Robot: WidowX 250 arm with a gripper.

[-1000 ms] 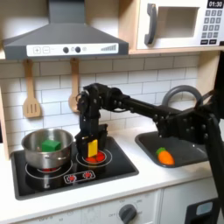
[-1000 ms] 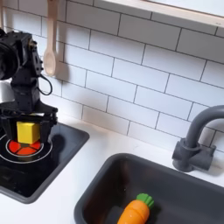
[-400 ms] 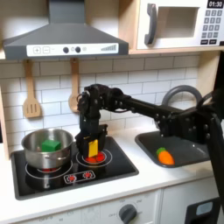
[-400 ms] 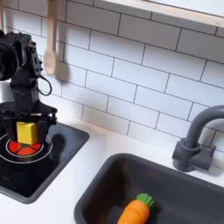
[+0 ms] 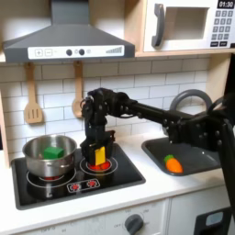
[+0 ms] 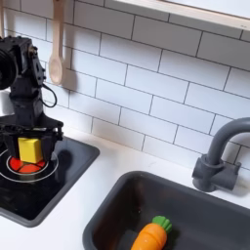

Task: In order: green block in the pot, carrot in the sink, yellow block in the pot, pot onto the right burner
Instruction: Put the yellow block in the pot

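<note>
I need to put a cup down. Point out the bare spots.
White counter between the glossy black cooktop and dark grey sink is bare. Crowded: the burners, with the shiny silver pot and the gripper around the yellow block.

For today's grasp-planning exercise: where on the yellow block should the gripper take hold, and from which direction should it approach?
Grip the yellow block across its two flat upright side faces, coming straight down from above. It stands upright on the burner, the gripper already straddles it, and the pot beside it hampers a sideways approach.
</note>
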